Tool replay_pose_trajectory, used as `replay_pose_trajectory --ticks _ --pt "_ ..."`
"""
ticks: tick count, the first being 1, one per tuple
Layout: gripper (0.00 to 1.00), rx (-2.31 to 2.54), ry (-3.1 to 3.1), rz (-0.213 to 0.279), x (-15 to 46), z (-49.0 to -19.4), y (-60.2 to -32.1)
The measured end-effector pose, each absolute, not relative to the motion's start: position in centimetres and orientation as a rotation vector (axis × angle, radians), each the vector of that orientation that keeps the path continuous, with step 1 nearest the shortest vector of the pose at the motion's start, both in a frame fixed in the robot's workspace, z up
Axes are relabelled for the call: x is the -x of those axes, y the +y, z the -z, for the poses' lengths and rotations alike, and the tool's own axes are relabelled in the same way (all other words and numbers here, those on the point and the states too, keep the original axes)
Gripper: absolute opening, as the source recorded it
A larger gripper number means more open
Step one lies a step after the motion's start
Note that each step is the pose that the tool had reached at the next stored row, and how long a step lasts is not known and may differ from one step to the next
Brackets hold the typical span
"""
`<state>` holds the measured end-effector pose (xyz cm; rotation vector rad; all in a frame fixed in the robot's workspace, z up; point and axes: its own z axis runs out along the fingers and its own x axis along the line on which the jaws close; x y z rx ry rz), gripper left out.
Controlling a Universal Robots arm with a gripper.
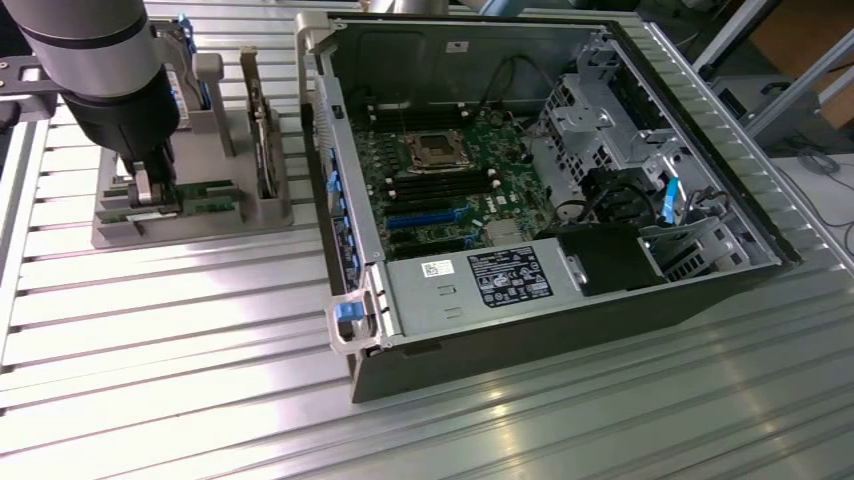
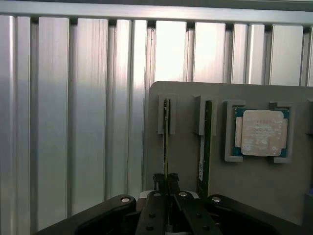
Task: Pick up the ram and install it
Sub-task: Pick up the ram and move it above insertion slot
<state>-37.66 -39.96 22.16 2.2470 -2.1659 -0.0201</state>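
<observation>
Two green ram sticks stand on edge in slots of a grey holder (image 2: pixel 254 186). The wrist view sees them edge-on: one ram (image 2: pixel 166 132) runs straight into my gripper (image 2: pixel 166 182), whose black fingertips (image 2: pixel 158 182) are pressed against both of its faces. The second ram (image 2: pixel 207 142) stands in the neighbouring slot, untouched. In the exterior view my gripper (image 1: pixel 150 195) reaches down into the holder (image 1: pixel 200 228) at that view's left, with green board (image 1: pixel 203 196) showing beside it. The black empty memory slots (image 1: pixel 430 186) lie on the motherboard inside the open computer case (image 1: pixel 721 230).
A square silver processor (image 2: pixel 262 132) sits in its own pocket of the holder. The case holds a processor socket (image 1: pixel 434 150), a power supply (image 1: pixel 470 282) and drive cages (image 1: pixel 601 110). Everything rests on a ribbed aluminium table (image 1: pixel 174 330).
</observation>
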Motion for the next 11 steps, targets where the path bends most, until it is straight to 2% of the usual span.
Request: replay_pose_trajectory --ticks 11 --pt "0.12 -2.247 -2.165 0.019 37.66 -22.55 -39.97"
